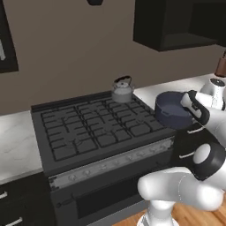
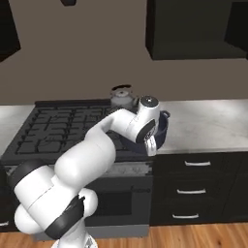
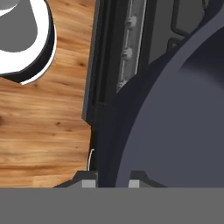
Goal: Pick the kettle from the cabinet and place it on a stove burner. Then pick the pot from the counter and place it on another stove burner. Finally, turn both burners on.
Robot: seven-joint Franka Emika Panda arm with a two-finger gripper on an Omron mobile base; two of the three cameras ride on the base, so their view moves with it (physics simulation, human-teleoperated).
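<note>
Gripping the pot (image 1: 170, 110) by its rim, gripper (image 3: 111, 183) jaws clamped either side of the wall, kettle (image 1: 122, 89) well beyond on a rear stove burner (image 1: 115, 102).

1. Pot (image 2: 162, 127): right base view, mostly hidden behind the arm's wrist; a rim arc and one handle show.
2. Pot, hand view (image 3: 175, 122): cut off by the right and top edges.
3. Gripper (image 3: 111, 180): finger tips barely show; grip cannot be told.
4. Cabinet (image 1: 176, 26): cut off at the top edge.
5. Stove knobs (image 3: 127, 52): too small to read.
</note>
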